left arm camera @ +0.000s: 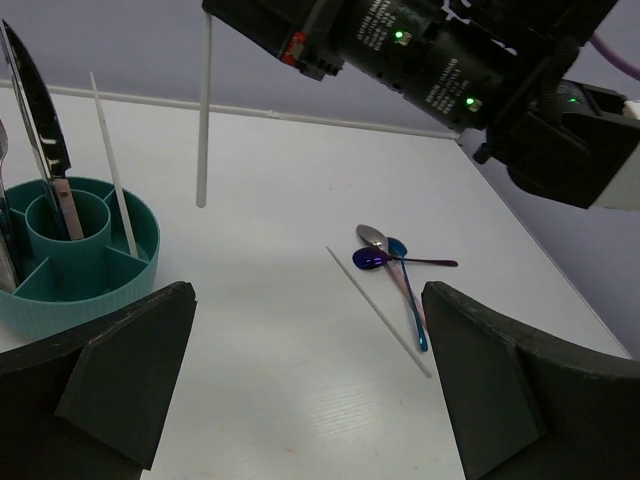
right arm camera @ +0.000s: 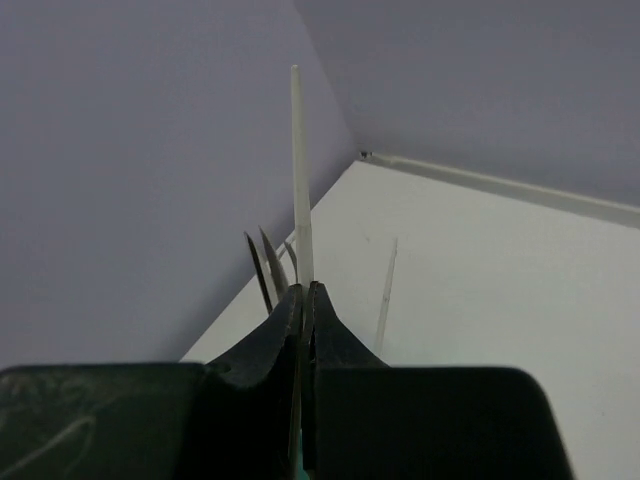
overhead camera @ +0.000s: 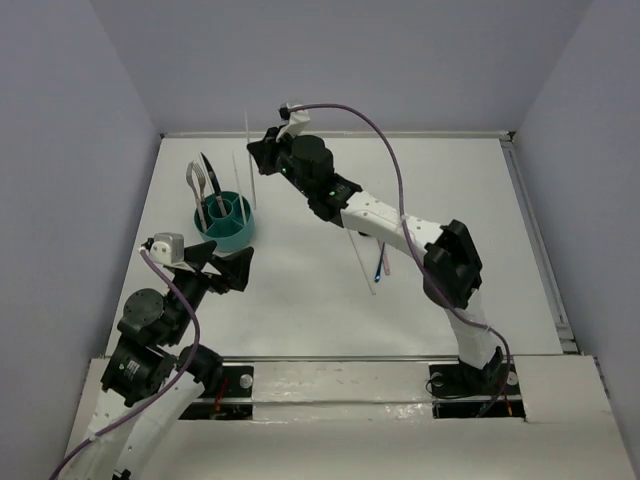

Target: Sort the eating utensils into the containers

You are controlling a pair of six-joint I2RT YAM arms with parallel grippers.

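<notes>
Far left, near edge of the desk [overhead camera: 300, 310]: my left gripper [overhead camera: 221, 262] hangs just on the near side of the caddy with its jaws spread as wide as they go and nothing between them.

Just beyond it, toward the far-left corner, sits the round teal caddy [overhead camera: 236, 238]. A silver fork [overhead camera: 197, 180] stands tines-up in an outer compartment on the left. A dark-bladed knife [left arm camera: 40, 110] stands blade-up in the round middle well. One pale chopstick [left arm camera: 113, 165] leans in an outer compartment on the right side.

Moving right, I have the right gripper [right arm camera: 304, 300] reaching over the far side of the desk. Its fingers are pinched tight on a second pale chopstick [right arm camera: 298, 170], which it holds upright. Most of the stick's length hangs below the fingers. From the left wrist view its lower tip comes down outside the caddy, just beside the rim on the right. That tip hangs clear of the desk.

Further right, around the middle of the desk and under the right arm, a third chopstick [left arm camera: 380, 312] lies flat. Just beside it sits a small heap of spoons, crossed over each other. There is a silver spoon [left arm camera: 372, 236], a shiny blue-purple spoon [left arm camera: 368, 259] and a teal spoon [left arm camera: 412, 305].
</notes>
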